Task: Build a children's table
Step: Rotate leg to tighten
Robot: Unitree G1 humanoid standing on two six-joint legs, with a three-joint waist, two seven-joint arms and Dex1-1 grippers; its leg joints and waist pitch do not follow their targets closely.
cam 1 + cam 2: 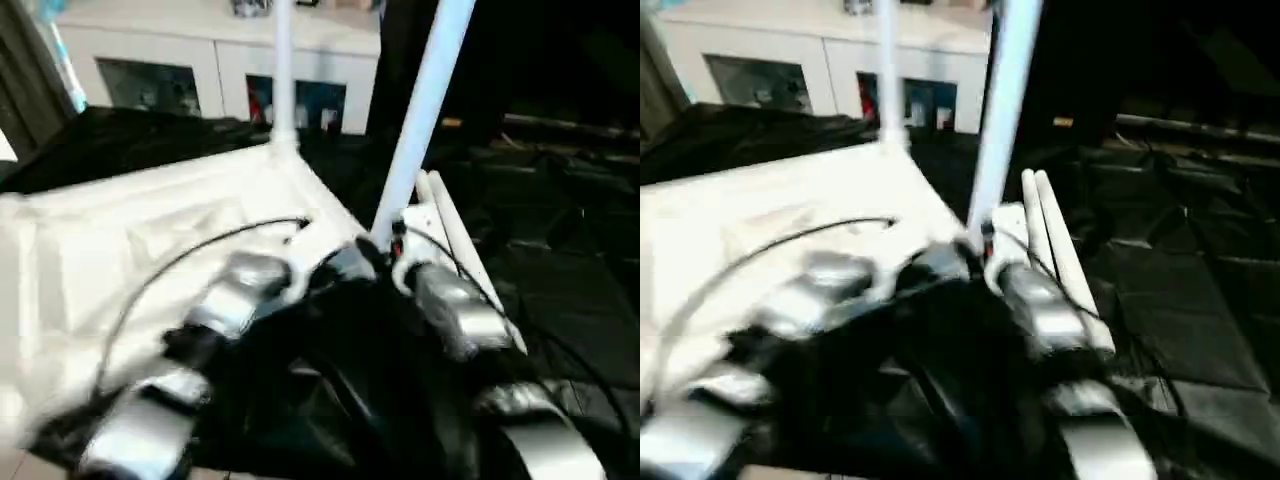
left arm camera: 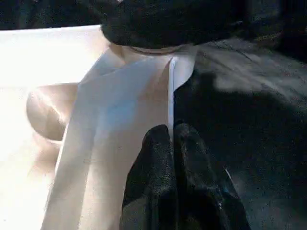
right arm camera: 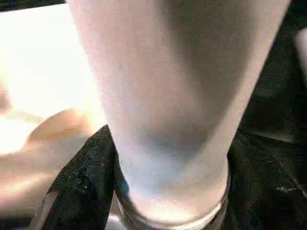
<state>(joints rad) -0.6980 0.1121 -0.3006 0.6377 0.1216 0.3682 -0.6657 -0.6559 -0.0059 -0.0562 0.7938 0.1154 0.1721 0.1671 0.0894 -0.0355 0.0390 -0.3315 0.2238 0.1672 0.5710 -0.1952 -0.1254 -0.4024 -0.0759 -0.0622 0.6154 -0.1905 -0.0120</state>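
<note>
The white tabletop point(image 1: 150, 230) lies upside down on the black-draped table. One white leg point(image 1: 283, 80) stands upright in its far right corner socket. A second leg point(image 1: 425, 110) rises tilted from the near right corner, and my right gripper point(image 1: 385, 250) is shut around its lower end; the right wrist view shows the leg point(image 3: 168, 96) between the black fingers point(image 3: 81, 187). Two more legs point(image 1: 452, 235) lie side by side just right of the tabletop. My left gripper point(image 2: 171, 132) is shut on the tabletop's thin rim point(image 2: 170, 91) beside that corner.
Black sheeting point(image 1: 560, 290) covers the table to the right and behind. A white cabinet with glass doors point(image 1: 200, 70) stands at the back. A thin black cable point(image 1: 180, 255) arcs over the tabletop above my left forearm point(image 1: 230, 300).
</note>
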